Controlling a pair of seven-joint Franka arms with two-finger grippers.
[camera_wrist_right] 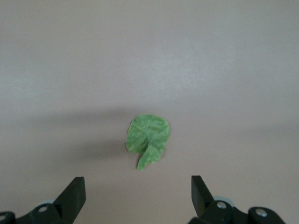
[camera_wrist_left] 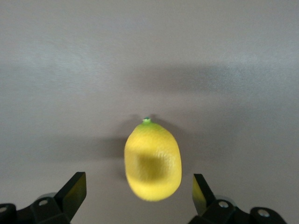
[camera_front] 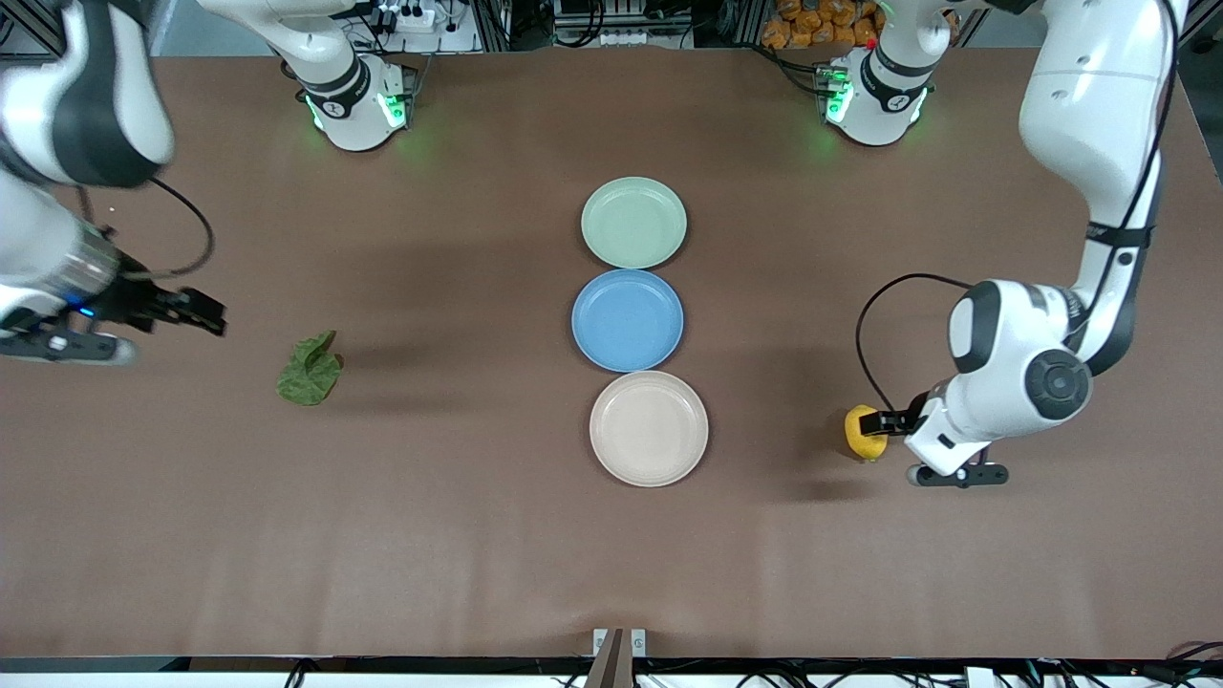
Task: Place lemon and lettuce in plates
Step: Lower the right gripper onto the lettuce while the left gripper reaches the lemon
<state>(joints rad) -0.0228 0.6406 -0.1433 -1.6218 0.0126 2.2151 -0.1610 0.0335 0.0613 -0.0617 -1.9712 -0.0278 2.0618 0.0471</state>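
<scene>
Left claw (camera_front: 884, 423): fingers spread wide, holding nothing; still above the lemon (camera_front: 863, 432), toward the left arm's end of the counter (camera_front: 459, 535).
Lemon: on the counter, level with the beige-white plate (camera_front: 649, 428) and well apart from it; in no plate yet.
Lemon vs left claw: in the left wrist view the fruit (camera_wrist_left: 153, 161) sits centred ahead of the two fingers (camera_wrist_left: 74, 192), not yet between them, neither finger touching it as far as I can tell.
Lemon long axis: runs along the claw's reach, green nub pointing away from the wrist; the fingers would close across the short width.
Right claw (camera_front: 196, 311): open, empty; up over bare counter at the right arm's end.
Lettuce (camera_front: 310, 371): flat on the counter with one edge curled up; well apart from all three plates.
Lettuce vs right claw: ahead of the open fingers (camera_wrist_right: 71, 195) in the right wrist view (camera_wrist_right: 147, 140), roughly centred but not yet between them.
Nearer arm: left to lemon, right to lettuce.
Plates: mint green plate (camera_front: 633, 222), blue plate (camera_front: 628, 319) and beige-white plate in a row mid-counter; all empty.
Judgement: left arm appears closer to a grasp than the right.
Hard to see: left fingertips in the front view are masked by the wrist and fruit; wrist views cut off both claws' fingers at the frame edge.
</scene>
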